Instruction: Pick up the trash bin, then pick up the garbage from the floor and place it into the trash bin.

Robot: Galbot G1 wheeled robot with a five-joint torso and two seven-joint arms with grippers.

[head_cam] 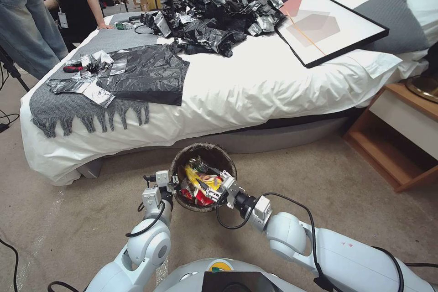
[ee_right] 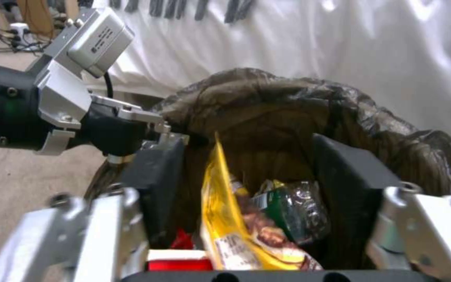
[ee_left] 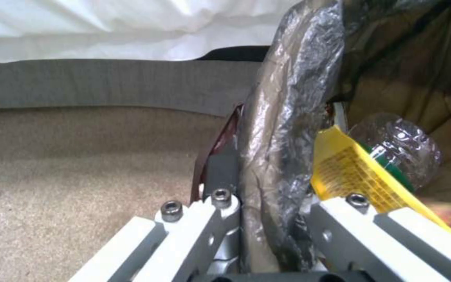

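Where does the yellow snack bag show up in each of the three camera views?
Head view: the yellow snack bag lies inside the trash bin, between the two grippers.
Left wrist view: the bag sits beside the bin's liner-wrapped rim, next to the green-labelled bottle.
Right wrist view: the bag stands between the right gripper's open fingers.
Shared landmark: the bottle beside the bag.

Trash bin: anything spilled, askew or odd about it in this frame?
Nothing spilled. The trash bin sits level, left gripper clamped on its lined rim, yellow snack bag and bottle inside. The right gripper hangs open over it.
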